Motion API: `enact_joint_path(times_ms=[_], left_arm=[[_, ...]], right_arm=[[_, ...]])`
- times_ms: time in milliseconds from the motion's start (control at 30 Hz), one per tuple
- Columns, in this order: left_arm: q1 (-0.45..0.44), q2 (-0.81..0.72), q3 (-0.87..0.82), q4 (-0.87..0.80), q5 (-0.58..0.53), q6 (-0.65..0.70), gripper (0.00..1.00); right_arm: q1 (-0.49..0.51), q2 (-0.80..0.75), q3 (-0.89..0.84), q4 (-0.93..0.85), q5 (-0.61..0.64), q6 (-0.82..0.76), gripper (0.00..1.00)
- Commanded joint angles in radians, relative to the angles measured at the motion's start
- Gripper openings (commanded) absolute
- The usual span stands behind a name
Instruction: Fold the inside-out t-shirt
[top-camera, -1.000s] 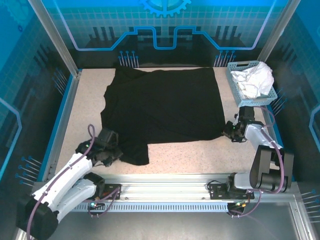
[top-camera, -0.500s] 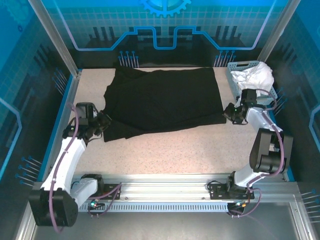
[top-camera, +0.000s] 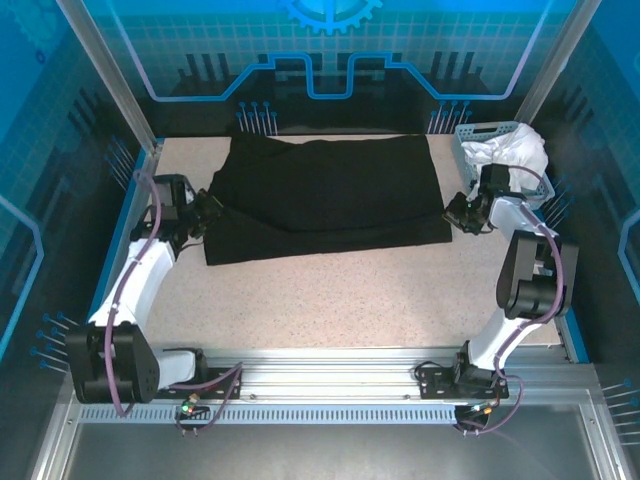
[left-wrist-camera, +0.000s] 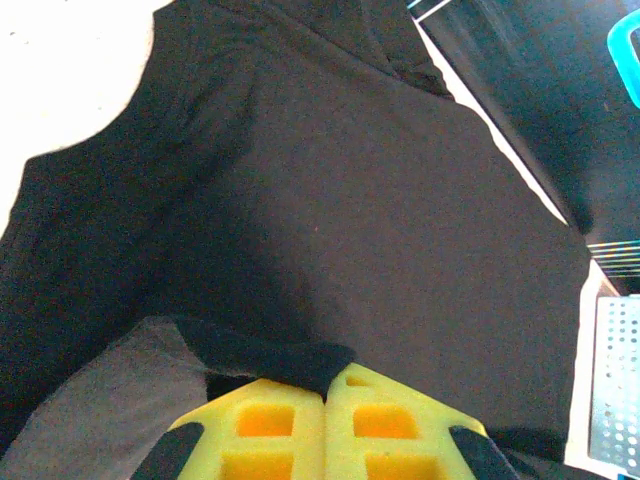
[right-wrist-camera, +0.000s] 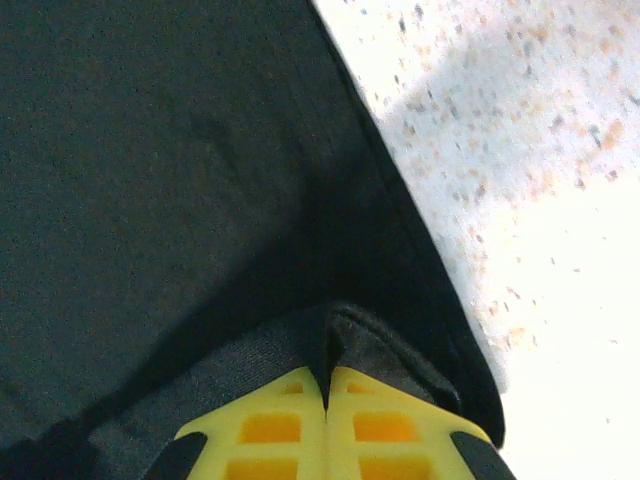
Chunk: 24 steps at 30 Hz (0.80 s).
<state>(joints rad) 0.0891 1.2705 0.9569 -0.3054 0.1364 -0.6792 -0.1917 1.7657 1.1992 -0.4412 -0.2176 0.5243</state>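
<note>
Now: black t-shirt (top-camera: 330, 195) lies spread on the table (top-camera: 350, 300), beside the blue basket (top-camera: 468, 165), which holds a white cloth (top-camera: 515, 155). The shirt edge toward the basket stops just short of it. The rest runs away from the basket across the table's far half. It looks doubled over on itself, with the near edge a straight line. Judged a first fold in hand, not yet released.

Left jaws: together, clamped on the shirt corner farthest from the basket. In the left wrist view a dark fold sits between the yellow pads (left-wrist-camera: 265, 430).

Right jaws: together, clamped on the shirt corner nearest the basket, with the hem caught between the pads (right-wrist-camera: 390, 425).

Handling, as judged:
- Light, limp, matte knit with no stiffness; not fragile.
- Drapes and creases wherever unsupported.
- Likely to drag on the speckled table rather than slide.
- One grip alone would let it sag and bunch.
- Best hold is at paired corners or hem ends, both layers pinched, taut between the two arms.
</note>
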Motion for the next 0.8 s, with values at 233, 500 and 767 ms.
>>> enact_joint_path(times_ms=[233, 500, 767], left_arm=[[0.027, 0.175, 0.134, 0.074, -0.017, 0.035, 0.0], [0.04, 0.428, 0.287, 0.11, -0.046, 0.054, 0.0], [0.065, 0.712, 0.539, 0.057, -0.027, 0.066, 0.45]], right_arm=[[0.076, 0.185, 0.247, -0.036, 0.055, 0.029, 0.0], [0.103, 0.42, 0.557, -0.136, 0.162, 0.031, 0.05], [0.122, 0.456, 0.663, -0.204, 0.249, -0.015, 0.3]])
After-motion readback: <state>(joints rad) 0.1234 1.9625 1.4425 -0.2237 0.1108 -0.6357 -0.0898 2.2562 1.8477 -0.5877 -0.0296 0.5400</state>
